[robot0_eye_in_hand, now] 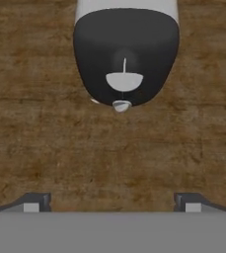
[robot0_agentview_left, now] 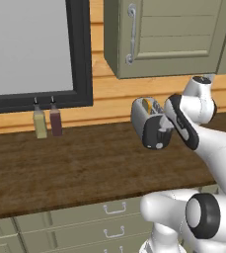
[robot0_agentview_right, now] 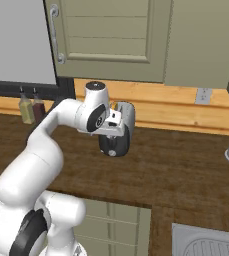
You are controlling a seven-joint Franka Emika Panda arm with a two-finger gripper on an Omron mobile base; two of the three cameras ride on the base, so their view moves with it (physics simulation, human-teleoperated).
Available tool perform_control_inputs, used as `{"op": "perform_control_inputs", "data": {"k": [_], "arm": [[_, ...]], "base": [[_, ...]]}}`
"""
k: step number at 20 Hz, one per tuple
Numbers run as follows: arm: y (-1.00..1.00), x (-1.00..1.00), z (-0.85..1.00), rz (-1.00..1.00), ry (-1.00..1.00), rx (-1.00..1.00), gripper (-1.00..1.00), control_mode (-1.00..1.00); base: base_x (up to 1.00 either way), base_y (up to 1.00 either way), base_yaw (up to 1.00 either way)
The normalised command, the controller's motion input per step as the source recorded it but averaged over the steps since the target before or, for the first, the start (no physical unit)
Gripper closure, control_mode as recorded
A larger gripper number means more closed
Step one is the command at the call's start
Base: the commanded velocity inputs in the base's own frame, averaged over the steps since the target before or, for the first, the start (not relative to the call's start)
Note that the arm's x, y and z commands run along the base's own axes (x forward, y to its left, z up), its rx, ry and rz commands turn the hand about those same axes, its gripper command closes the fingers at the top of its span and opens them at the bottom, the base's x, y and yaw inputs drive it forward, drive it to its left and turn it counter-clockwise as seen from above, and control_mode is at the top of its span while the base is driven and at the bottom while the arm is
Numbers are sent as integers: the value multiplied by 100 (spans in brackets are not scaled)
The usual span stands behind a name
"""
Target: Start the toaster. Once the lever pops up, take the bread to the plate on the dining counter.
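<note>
Hanging over the dark wood worktop (robot0_agentview_left: 75,168), the arm has its hand turned down just in front of the toaster (robot0_eye_in_hand: 126,54), looking straight at its dark end face. That makes sense for the first step: the lever (robot0_eye_in_hand: 124,81), a pale half-round tab on a thin slot, sits on that face, and the hand view has it nearly centred. The fingers (robot0_eye_in_hand: 33,202) stand wide apart with nothing between them, their tips low in that view and well short of the toaster, so I'd say the lever is not yet pressed. A small knob (robot0_eye_in_hand: 121,105) sits just below the lever. In the left base view the toaster (robot0_agentview_left: 148,122) shows a tan-golden patch in its top slot, which I take for the bread (robot0_agentview_left: 147,105), loaded and waiting. Two bottles (robot0_agentview_left: 47,122) stand by the back wall, well apart from all this.
</note>
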Motion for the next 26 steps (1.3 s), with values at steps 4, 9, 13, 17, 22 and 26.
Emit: {"op": "perform_control_inputs", "data": {"k": [4, 9, 13, 17, 22, 26], "arm": [[0, 22, -30, 0, 0, 0, -100, -100], [1, 11, -28, 0, 0, 0, -100, -100], [0, 24, -11, 0, 0, 0, -100, -100], [0, 19, -13, 0, 0, 0, -100, -100], [0, 15, -15, 0, 0, 0, -100, -100], [0, 24, -15, 0, 0, 0, -100, -100]], "base": [[0, 0, 0], [0, 0, 0], [0, 0, 0], [0, 0, 0], [0, 0, 0], [0, 0, 0]]}}
